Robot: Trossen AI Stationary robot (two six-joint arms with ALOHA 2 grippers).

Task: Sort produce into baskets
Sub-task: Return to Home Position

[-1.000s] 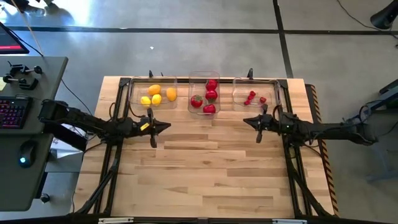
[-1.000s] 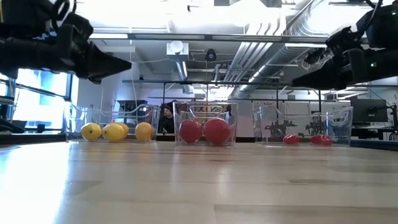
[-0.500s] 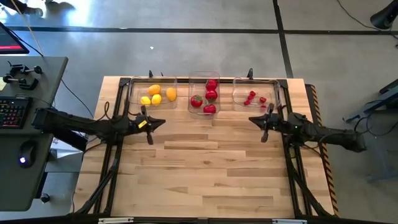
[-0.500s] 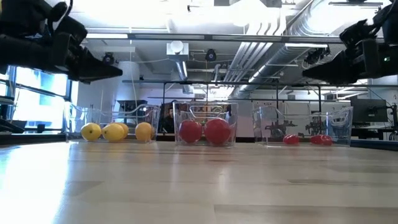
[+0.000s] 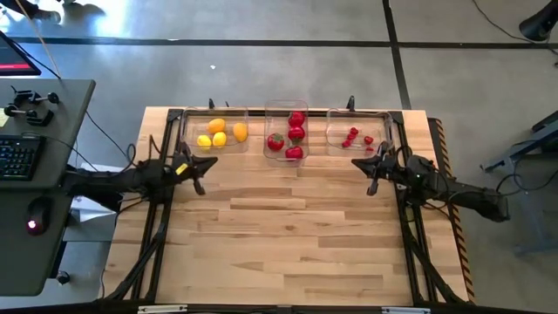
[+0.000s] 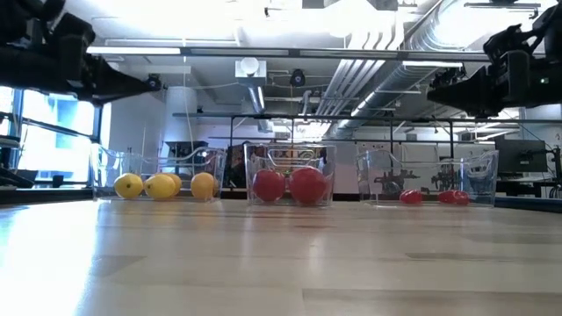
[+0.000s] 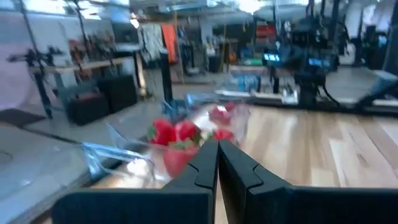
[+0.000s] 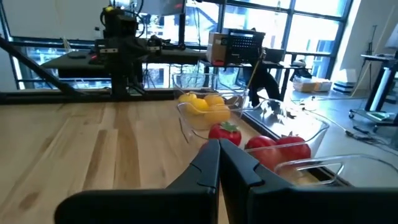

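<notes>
Three clear baskets stand in a row on their bottoms at the table's far edge. The left basket holds yellow lemon-shaped fruits, the middle basket larger red fruits, and the right basket tiny red berries. My left gripper hangs shut and level above the table, just on the near side of the left basket, with nothing in it. My right gripper hangs shut and level on the near side of the right basket, also with nothing in it.
The wooden tabletop spreads bare on the near side of the baskets. Black frame rails run along both sides of the table. A desk with a keyboard stands beyond the left edge.
My left gripper has drawn back toward the table's left edge and a little toward the far edge, staying shut. My right gripper has drawn back a little toward the right edge, also shut. The fruits and baskets have not moved.
</notes>
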